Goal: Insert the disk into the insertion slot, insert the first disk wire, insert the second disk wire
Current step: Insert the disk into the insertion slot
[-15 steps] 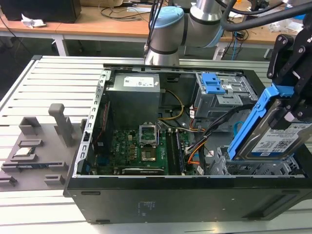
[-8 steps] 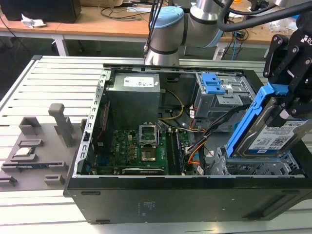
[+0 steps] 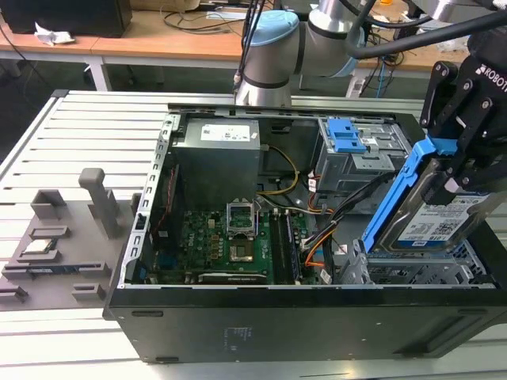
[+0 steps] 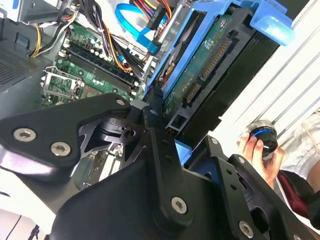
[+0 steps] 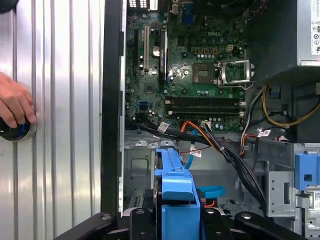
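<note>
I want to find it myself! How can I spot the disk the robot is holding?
Find the open black computer case. At its end on the exterior view's right, the black tool holds the disk tilted above the insertion slot. Only it is a silver box with a white-and-blue label in a bright blue frame.

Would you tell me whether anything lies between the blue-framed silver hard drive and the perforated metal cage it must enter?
Nothing visible does. The hand holds the blue-framed silver hard drive tilted over the silver perforated metal cage; black cables run beside it, on the exterior view's left.
</note>
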`<state>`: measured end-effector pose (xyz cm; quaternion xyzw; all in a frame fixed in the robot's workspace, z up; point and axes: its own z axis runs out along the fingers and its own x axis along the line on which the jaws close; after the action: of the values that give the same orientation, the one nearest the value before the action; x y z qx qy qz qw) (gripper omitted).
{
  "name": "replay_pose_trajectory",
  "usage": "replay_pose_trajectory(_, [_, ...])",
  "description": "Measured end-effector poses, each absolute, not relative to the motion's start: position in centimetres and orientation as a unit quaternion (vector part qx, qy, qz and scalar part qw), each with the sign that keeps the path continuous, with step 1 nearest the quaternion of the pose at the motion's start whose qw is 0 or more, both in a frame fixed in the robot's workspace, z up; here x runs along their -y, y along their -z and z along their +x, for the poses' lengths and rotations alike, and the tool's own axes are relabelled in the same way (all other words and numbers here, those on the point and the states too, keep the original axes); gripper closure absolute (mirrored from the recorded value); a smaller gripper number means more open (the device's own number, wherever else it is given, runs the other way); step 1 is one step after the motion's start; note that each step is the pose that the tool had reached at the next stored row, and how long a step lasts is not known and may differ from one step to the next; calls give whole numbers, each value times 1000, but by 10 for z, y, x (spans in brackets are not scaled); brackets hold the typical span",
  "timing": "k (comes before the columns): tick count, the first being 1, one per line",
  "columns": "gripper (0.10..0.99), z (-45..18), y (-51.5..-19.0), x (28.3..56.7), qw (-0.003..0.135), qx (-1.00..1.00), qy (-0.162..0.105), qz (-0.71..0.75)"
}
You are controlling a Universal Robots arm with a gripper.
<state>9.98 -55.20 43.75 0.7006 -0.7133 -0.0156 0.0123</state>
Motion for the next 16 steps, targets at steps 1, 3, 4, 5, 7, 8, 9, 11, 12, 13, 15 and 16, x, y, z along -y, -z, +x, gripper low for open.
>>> replay_pose_trajectory(1, [722,100,-436,552,12,713,16,701])
replay_pose_trajectory(3, [722,100,-434,552,12,713,16,701])
replay_pose_trajectory(4, [722,100,-432,552,12,713,16,701])
replay_pose_trajectory(5, [722,100,-430,552,12,713,16,701])
replay_pose_trajectory(7, [722,100,-428,552,12,713,16,701])
replay_pose_trajectory(8, [722,100,-427,552,12,713,16,701])
replay_pose_trajectory(9, [722,100,-426,552,12,713,16,701])
replay_pose_trajectory(11, [722,100,-425,552,12,713,16,701])
replay_pose_trajectory(12, [722,100,-423,552,12,713,16,701])
replay_pose_trajectory(13, [722,100,-423,552,12,713,16,701])
replay_pose_trajectory(15, [722,100,-421,552,12,713,16,701])
replay_pose_trajectory(16, [722,100,-420,552,12,713,16,701])
